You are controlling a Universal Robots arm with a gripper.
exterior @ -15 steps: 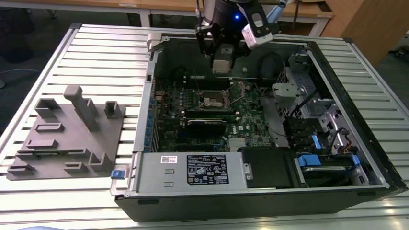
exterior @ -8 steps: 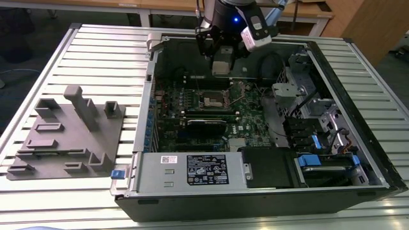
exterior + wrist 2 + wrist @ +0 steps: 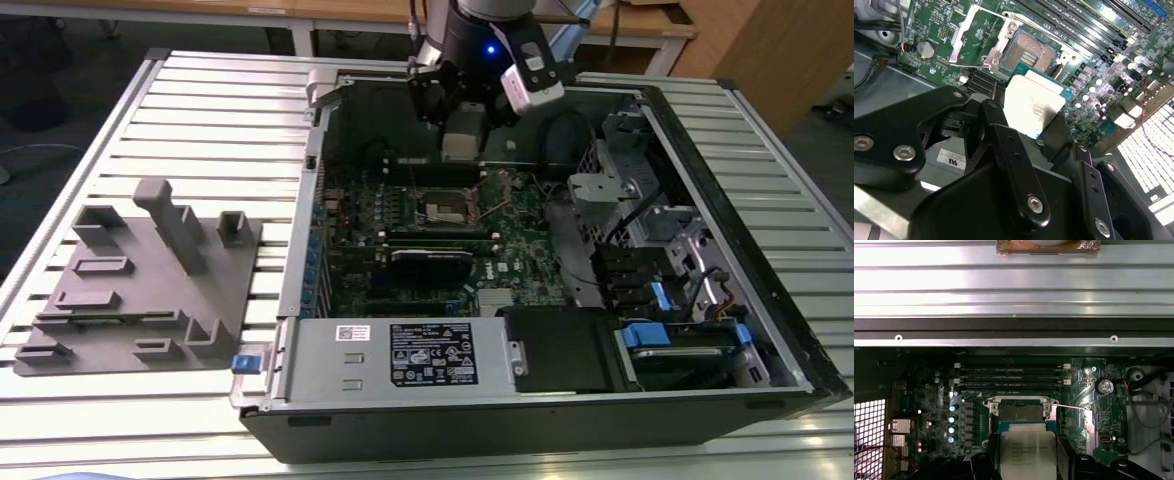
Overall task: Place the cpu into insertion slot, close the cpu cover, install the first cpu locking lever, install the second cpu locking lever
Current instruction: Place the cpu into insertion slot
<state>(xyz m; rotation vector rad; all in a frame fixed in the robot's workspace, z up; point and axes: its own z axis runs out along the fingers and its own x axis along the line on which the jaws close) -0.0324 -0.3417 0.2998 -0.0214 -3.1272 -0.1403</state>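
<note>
The black gripper [image 3: 1029, 131], closed to chip width, clamps the silver-grey square cpu [image 3: 1035, 101] near the black square insertion slot [image 3: 1029, 55], inside an open computer case [image 3: 400, 425] on a ribbed metal table [image 3: 200, 110].

Your arm [image 3: 481, 30] ended in a dark, rounded wrist with a small blue light [image 3: 491, 50] glowing on it and a white block [image 3: 531, 88] fixed to one side. Your gripper [image 3: 1033, 117] was matte black, built of flat angular link bars [image 3: 1014, 160] pinned with round silver screws [image 3: 1035, 202], over a grey body carrying a small white label [image 3: 951, 159].
</note>
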